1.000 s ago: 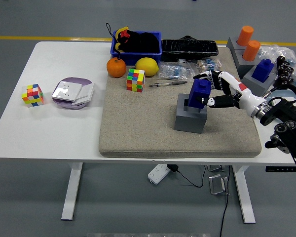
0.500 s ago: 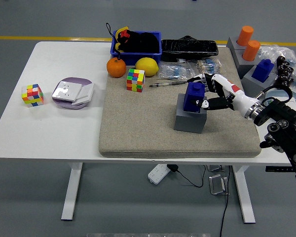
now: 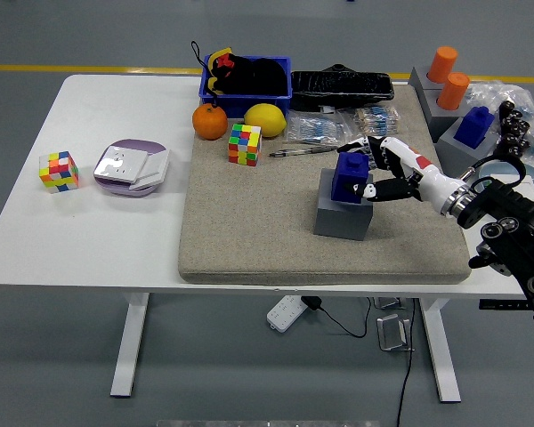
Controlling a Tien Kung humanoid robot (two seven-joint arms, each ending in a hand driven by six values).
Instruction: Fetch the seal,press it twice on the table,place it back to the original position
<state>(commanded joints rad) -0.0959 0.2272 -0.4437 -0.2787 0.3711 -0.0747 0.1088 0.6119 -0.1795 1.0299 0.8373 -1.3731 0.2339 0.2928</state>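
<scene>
A blue seal (image 3: 348,178) sits in its grey block holder (image 3: 343,214) on the beige mat (image 3: 249,231). My right hand (image 3: 374,173) reaches in from the right. Its white fingers (image 3: 380,189) still curl around the seal's right side, thumb below and fingers above. The seal stands upright, sunk low in the holder. My left arm is not in view.
A second blue seal (image 3: 473,125) in a grey holder and two orange cylinders (image 3: 448,76) stand at the back right. A Rubik's cube (image 3: 245,144), pen (image 3: 303,151), orange (image 3: 210,122), lemon (image 3: 265,119) and blue bin (image 3: 246,78) lie behind. Another cube (image 3: 59,171) and a purple plate (image 3: 132,167) rest at left.
My right hand has moved left and lowered the blue seal, which stood tilted and higher above the holder, down into the grey block.
</scene>
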